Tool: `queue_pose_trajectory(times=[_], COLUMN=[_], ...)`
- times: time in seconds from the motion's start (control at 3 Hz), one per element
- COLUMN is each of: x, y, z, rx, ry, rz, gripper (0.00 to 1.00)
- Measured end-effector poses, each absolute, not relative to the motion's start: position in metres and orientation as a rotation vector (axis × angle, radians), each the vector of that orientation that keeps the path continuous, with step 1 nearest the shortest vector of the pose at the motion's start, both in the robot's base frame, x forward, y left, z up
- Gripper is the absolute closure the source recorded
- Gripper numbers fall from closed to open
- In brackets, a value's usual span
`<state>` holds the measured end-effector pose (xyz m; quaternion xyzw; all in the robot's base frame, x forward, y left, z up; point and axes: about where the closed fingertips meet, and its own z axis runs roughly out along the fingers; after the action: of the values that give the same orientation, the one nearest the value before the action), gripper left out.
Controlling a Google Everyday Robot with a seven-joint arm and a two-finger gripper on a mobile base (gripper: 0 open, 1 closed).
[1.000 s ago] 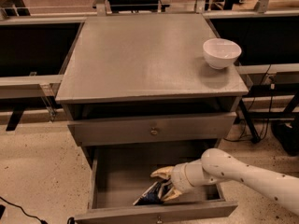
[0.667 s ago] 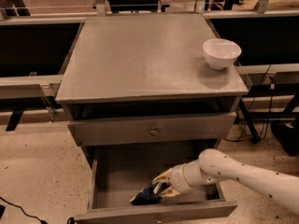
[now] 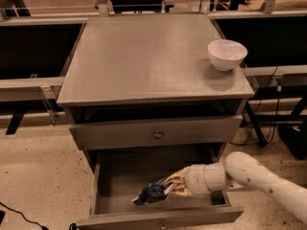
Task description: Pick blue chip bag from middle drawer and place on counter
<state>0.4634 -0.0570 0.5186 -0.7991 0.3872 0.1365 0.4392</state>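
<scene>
The middle drawer [image 3: 110,210] is pulled open below the partly open drawer front with a brass knob. The blue chip bag [image 3: 149,192] lies crinkled inside it, near the front middle. My white arm reaches in from the lower right, and my gripper [image 3: 171,185] is at the bag's right end with its fingers closed on the bag's white edge. The bag looks slightly lifted on that side. The grey counter [image 3: 144,56] above holds no bag.
A white bowl [image 3: 227,54] stands at the counter's right edge. The partly open upper drawer front [image 3: 156,132] overhangs the open drawer. Dark shelving flanks the cabinet on both sides. Cables lie on the floor at right.
My gripper and the bag have shifted up slightly inside the drawer. The bag has turned from standing more upright to lying flatter, pointing left.
</scene>
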Motion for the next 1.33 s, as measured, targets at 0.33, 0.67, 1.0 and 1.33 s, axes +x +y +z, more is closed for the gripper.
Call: queue_pose_trajectory(times=[0.33, 0.67, 1.0, 1.33], x=[0.461, 0.453, 0.465, 0.49], y=[-0.076, -0.081, -0.079, -0.063], z=[0.604, 0.677, 0.752, 0.829], rx=[-1.75, -1.681, -1.69, -1.75], ry=[0.863, 0.757, 0.673, 0.613], rz=[0.343, 0.356, 0.356, 0.322], gripper=[1.0, 1.0, 1.0, 1.0])
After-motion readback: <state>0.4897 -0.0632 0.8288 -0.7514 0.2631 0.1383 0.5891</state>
